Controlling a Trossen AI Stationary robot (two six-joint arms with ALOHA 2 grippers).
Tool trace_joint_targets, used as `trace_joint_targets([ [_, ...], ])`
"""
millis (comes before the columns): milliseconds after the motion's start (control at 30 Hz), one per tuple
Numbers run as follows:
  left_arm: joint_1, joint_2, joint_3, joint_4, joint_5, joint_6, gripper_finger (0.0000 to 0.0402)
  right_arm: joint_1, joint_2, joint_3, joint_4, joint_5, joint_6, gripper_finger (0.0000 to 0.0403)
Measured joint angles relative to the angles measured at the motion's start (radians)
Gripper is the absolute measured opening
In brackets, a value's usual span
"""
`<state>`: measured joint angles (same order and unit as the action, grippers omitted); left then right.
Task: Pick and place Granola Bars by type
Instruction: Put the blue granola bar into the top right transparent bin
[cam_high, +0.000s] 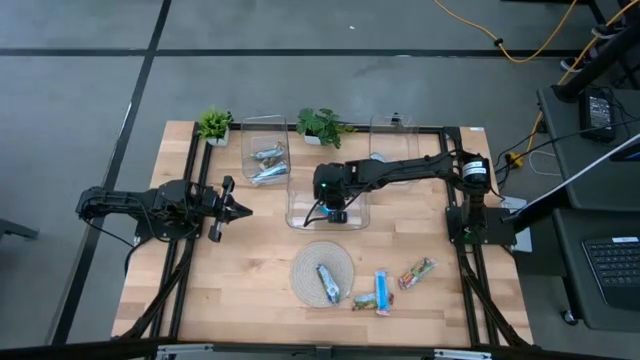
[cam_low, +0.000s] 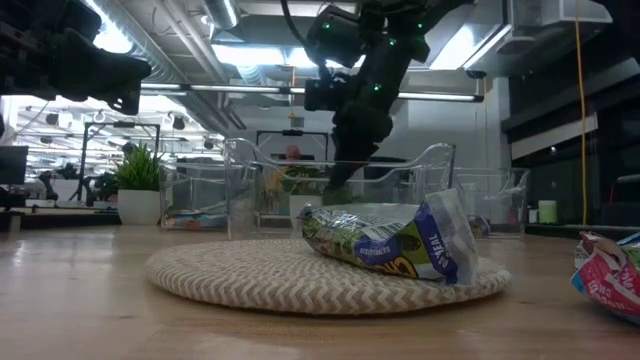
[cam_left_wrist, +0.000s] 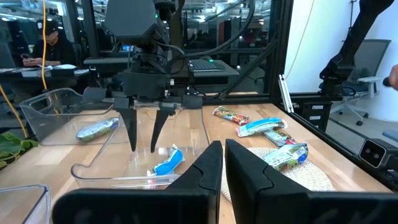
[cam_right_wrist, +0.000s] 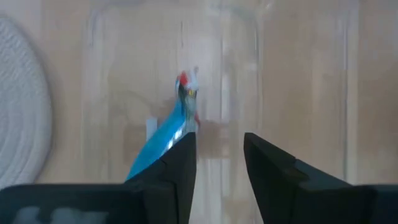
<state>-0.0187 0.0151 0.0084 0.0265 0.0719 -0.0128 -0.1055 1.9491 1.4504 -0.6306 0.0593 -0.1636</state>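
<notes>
Hovering over middle bin (cam_high: 300, 205), R gripper (cam_left_wrist: 144, 148) w/ fingers apart, blue bar (cam_left_wrist: 168, 162) lying loose below—looking light, crinkly, slippery, best pinching mid-length; L gripper (cam_high: 240, 210) shut, waiting.

Green-wrapped bar (cam_low: 390, 243) on woven mat (cam_low: 250, 275)

Bright overhead lighting, blurred wrist view
</notes>
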Motion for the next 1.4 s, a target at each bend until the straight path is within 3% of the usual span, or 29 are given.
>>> trace_joint_targets([
  [233,0.000,0.000,0.000,0.000,0.000,0.000,0.0011,0.043,-0.001,0.185,-0.280,0.094,0.024,0.0138],
  [500,0.000,0.000,0.000,0.000,0.000,0.000,0.0015,0.153,-0.043,0.349,-0.417,0.131,0.038,0.0138],
  [800,0.000,0.000,0.000,0.000,0.000,0.000,0.0011,0.303,-0.188,0.327,-0.421,0.080,0.168,0.0138],
  [1067,0.000,0.000,0.000,0.000,0.000,0.000,0.0015,0.494,-0.209,0.325,-0.421,0.082,0.299,0.0138],
  [1400,0.000,0.000,0.000,0.000,0.000,0.000,0.0013,0.660,-0.144,0.325,-0.392,0.242,0.330,0.0138],
])
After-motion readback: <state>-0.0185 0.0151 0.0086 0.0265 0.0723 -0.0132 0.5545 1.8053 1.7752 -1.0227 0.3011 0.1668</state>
